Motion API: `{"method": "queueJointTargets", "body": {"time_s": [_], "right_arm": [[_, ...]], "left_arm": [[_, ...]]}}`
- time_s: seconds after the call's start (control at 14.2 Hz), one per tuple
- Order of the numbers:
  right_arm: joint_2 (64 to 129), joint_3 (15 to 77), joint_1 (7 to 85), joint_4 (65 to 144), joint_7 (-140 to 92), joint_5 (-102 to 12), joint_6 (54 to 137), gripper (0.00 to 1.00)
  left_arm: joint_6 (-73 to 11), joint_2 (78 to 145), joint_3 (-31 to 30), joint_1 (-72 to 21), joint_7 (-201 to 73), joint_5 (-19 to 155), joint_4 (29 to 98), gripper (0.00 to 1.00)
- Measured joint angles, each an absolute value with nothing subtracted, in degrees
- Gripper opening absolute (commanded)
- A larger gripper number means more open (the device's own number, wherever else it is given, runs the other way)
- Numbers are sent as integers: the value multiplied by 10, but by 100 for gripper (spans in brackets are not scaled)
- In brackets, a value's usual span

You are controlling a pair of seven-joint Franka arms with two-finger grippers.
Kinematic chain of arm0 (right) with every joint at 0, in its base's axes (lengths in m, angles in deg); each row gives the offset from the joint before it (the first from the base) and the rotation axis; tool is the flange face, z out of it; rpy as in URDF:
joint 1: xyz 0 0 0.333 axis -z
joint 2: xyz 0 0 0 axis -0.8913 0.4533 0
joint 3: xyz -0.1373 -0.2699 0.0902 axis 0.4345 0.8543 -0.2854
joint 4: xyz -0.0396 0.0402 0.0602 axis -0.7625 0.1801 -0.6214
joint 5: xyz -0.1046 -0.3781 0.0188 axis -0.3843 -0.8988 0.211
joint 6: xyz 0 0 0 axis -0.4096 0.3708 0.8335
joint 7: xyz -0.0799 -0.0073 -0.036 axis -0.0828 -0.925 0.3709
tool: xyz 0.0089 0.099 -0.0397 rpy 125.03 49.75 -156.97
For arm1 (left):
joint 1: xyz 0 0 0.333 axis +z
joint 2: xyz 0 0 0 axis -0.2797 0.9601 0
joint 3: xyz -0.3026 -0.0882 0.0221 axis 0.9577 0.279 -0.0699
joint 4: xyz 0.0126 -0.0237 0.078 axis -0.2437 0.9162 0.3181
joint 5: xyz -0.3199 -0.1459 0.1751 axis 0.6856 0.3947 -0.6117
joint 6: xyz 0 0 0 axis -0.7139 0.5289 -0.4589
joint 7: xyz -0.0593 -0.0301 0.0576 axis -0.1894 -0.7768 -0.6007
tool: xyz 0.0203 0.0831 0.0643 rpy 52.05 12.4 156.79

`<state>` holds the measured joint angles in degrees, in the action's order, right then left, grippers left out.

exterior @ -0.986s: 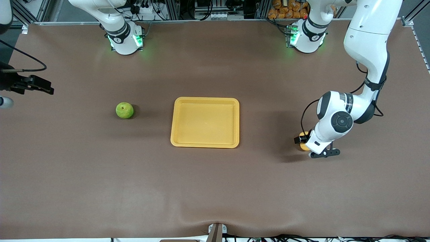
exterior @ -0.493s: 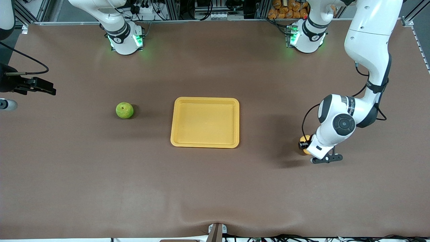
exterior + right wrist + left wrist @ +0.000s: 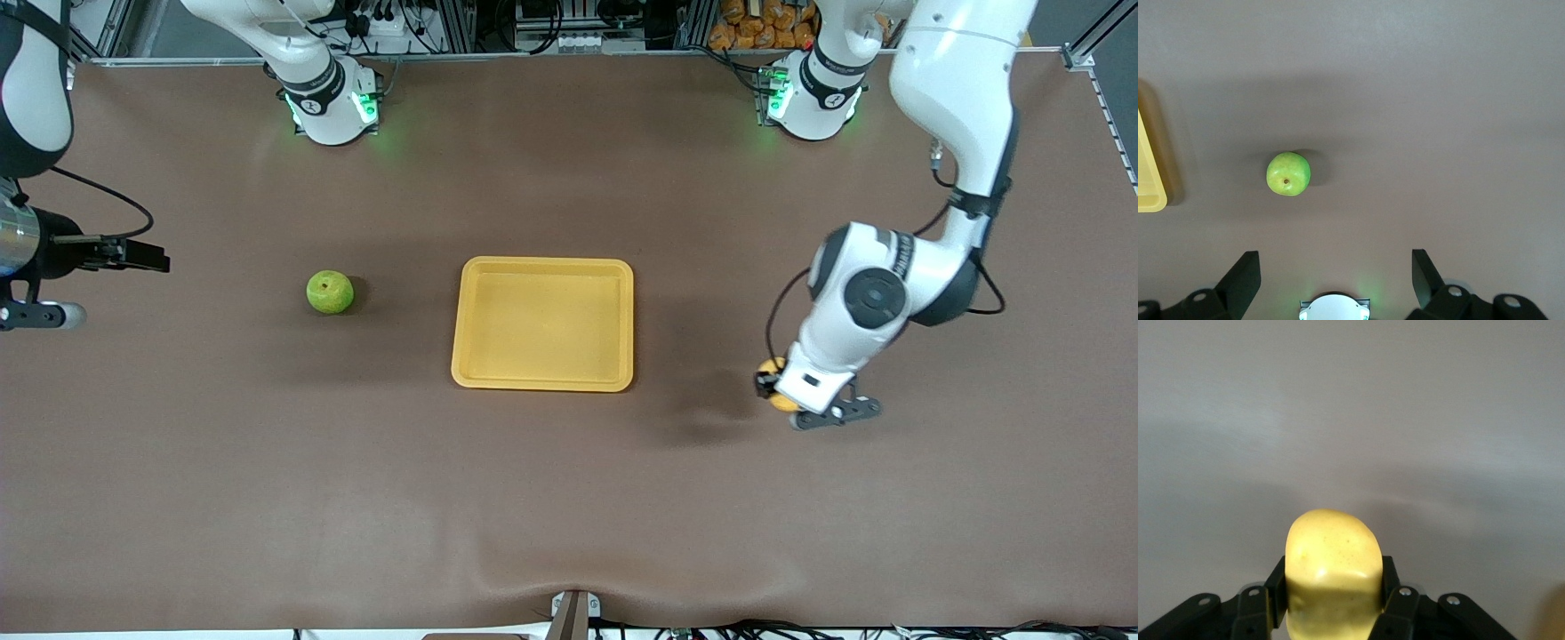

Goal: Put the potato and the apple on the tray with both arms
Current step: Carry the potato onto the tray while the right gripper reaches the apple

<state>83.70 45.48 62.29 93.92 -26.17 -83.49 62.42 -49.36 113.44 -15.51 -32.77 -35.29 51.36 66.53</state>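
Observation:
The yellow-orange potato is clamped in my left gripper and held above the table, between the tray and the left arm's end. In the left wrist view the potato fills the gap between the black fingers. The yellow-orange tray lies at the table's middle with nothing in it. The green apple sits on the table beside the tray, toward the right arm's end. My right gripper is open and empty in the air at that end, apart from the apple.
The right wrist view shows a corner of the tray and the right arm's green-lit base. The brown table cover has a low fold near its front edge. Both arm bases stand along the back edge.
My left gripper has lifted the potato off the table and carried it toward the tray. My right gripper has shifted a little toward the apple, still open.

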Motion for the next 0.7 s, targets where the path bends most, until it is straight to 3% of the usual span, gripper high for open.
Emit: {"method": "queueJointTargets", "body": {"time_s": [0.35,0.7], "right_arm": [[868,454,620,944,-266,-810,635,100],[875,452,615,987,-296,-799,683,100]], "left_arm": [[-492,1135,-154,-412,-233,514,623,0],[-491,1199,-153,-495,-176,514,568,0]]}}
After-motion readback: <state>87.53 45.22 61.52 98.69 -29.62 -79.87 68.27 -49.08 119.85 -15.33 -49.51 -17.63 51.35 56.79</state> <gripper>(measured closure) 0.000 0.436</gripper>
